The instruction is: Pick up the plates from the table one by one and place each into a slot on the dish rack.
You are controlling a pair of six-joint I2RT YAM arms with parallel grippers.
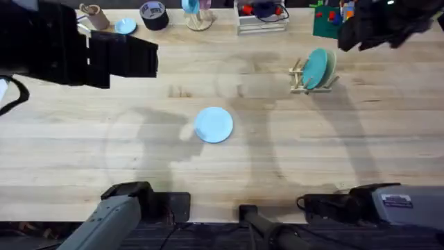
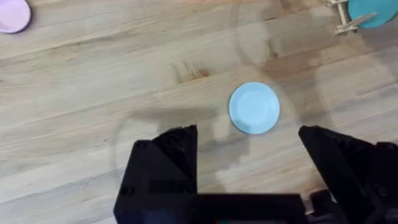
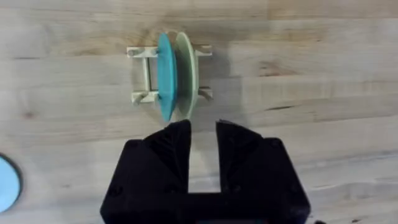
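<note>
Blue plate [image 1: 214, 125] flat on desk [image 1: 83, 160], mid-desk. Cream plate [image 3: 186, 74] on edge in dish rack [image 3: 144, 76], beside teal plate [image 3: 165, 74], faces along rack's long axis. Left end effector [image 2: 249, 163] wide open, empty. Right end effector [image 3: 203, 146] narrow gap, empty.

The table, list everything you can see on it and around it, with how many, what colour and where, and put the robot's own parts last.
Light blue plate: one, lying flat near the table's middle.
Dish rack: one, light wood, far right part of the table.
Plates in the rack: two, standing on edge, one teal, one pale cream, side by side.
Small pale pink disc: one, flat on the table.
Small light blue disc: one, far left edge.
Tape roll: one, dark, far edge.
Clutter along the far edge: several items, too small to name.
Table: one, pale wood planks.
Left pincer: black, open, high above the far left part of the table.
Right pincer: black, slightly open, empty, near the rack.
</note>
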